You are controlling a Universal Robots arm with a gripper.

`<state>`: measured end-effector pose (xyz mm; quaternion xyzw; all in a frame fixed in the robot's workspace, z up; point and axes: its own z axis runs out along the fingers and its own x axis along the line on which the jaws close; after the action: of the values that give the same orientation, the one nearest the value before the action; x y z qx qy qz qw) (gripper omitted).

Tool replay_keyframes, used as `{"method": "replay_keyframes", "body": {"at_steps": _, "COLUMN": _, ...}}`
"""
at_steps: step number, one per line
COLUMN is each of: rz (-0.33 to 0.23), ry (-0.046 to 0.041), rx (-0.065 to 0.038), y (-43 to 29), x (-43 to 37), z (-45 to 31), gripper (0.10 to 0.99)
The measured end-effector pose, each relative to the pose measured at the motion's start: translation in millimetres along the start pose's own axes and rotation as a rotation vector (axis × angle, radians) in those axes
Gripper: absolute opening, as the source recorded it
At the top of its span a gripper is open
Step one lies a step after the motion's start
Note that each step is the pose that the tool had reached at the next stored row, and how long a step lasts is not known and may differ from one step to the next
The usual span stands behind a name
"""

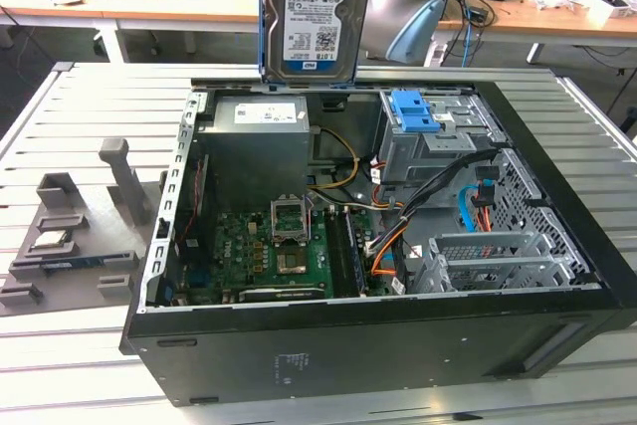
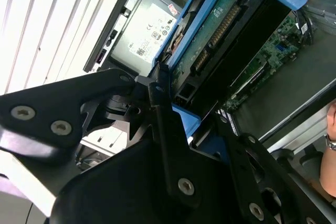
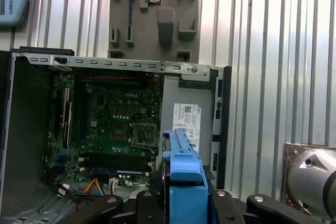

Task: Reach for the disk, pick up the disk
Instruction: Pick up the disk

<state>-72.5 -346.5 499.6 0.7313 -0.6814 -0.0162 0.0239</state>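
Note:
The disk [image 1: 317, 17] hangs upright above the back edge of the open computer case [image 1: 378, 345], with its white-and-blue label facing the exterior view and blue brackets along its sides. My gripper [image 3: 185, 199] is shut on the disk from above, and its black fingers [image 3: 218, 203] press the blue bracket [image 3: 184, 171] from both sides. In the second wrist view the disk's green circuit-board side [image 2: 220, 30] runs away from the gripper [image 2: 181, 129]. The arm [image 1: 403, 2] stands behind the case.
Inside the case lie the motherboard [image 1: 269, 246], a grey power supply [image 1: 259, 141], a blue latch on a metal cage [image 1: 415, 111] and loose cables [image 1: 388, 246]. A grey fixture with a small chip [image 1: 50, 241] sits on the slatted table at the exterior view's left. A hand [image 2: 331, 129] shows beside the case.

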Motion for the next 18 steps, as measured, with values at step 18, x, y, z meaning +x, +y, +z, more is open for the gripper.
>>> {"method": "replay_keyframes", "body": {"at_steps": 18, "rz": 0.0, "ry": 0.0005, "rx": 0.0, "y": 0.8, "x": 11.5, "z": 0.3, "gripper": 0.369}}
